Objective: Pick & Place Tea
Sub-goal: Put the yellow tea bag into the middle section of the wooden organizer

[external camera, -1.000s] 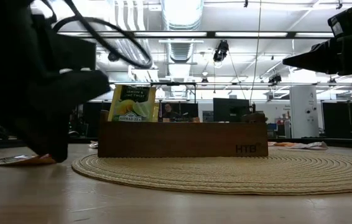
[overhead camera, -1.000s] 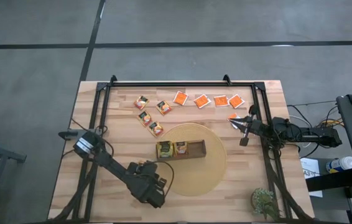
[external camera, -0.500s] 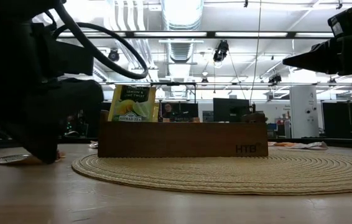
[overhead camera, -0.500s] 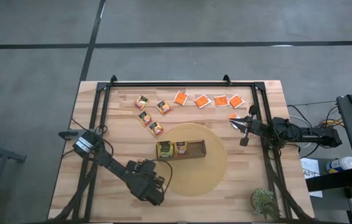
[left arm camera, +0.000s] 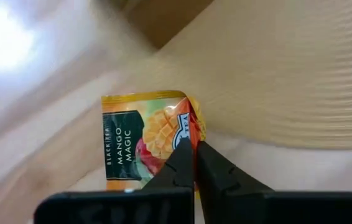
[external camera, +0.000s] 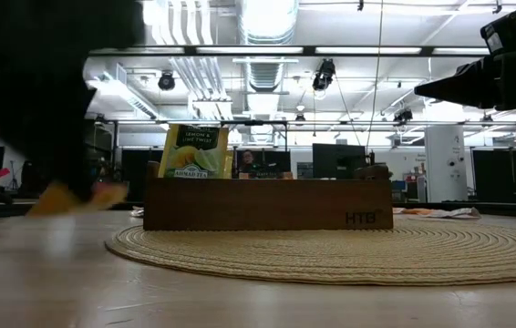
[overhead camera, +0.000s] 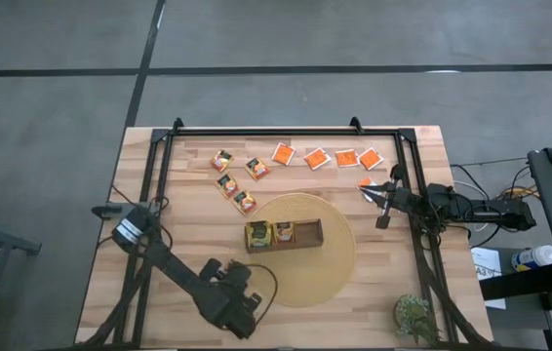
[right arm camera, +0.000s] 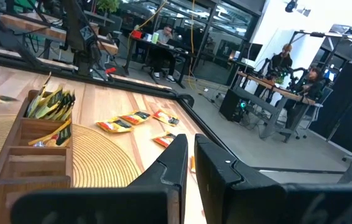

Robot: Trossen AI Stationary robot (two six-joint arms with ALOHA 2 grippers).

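Note:
My left gripper (left arm camera: 193,148) hangs over the near left part of the table (overhead camera: 149,292), pointing steeply down. It is shut on a yellow-orange tea sachet (left arm camera: 145,137) with a dark label, beside the round woven mat (overhead camera: 330,268). In the high view the wrist (overhead camera: 237,310) hides the sachet. The wooden tray (overhead camera: 310,234) on the mat holds a green-and-yellow sachet (external camera: 192,151) standing upright, and others. Several loose tea sachets (overhead camera: 245,202) lie flat along the far side. My right gripper (overhead camera: 369,191) waits at the right edge, level and shut. My left gripper pinches the sachet between its two fingertips (left arm camera: 179,163), near one side edge (left arm camera: 185,127). The fingers come slanting down from above. In the low view the sachet (external camera: 76,196) shows blurred, tilted and clear of the tabletop.
A black metal frame (overhead camera: 286,131) runs around the table's far, left and right sides. Bright orange sachets (overhead camera: 316,158) lie in a row at the far right. A small plant (overhead camera: 414,317) stands at the near right corner. People sit at desks (right arm camera: 163,37) beyond the table.
My left gripper has risen and drawn a little toward the table's near left corner, rolling somewhat. The yellow-orange sachet, which lay flat on the wood beside the mat, has come up with it and now hangs clear of the table.

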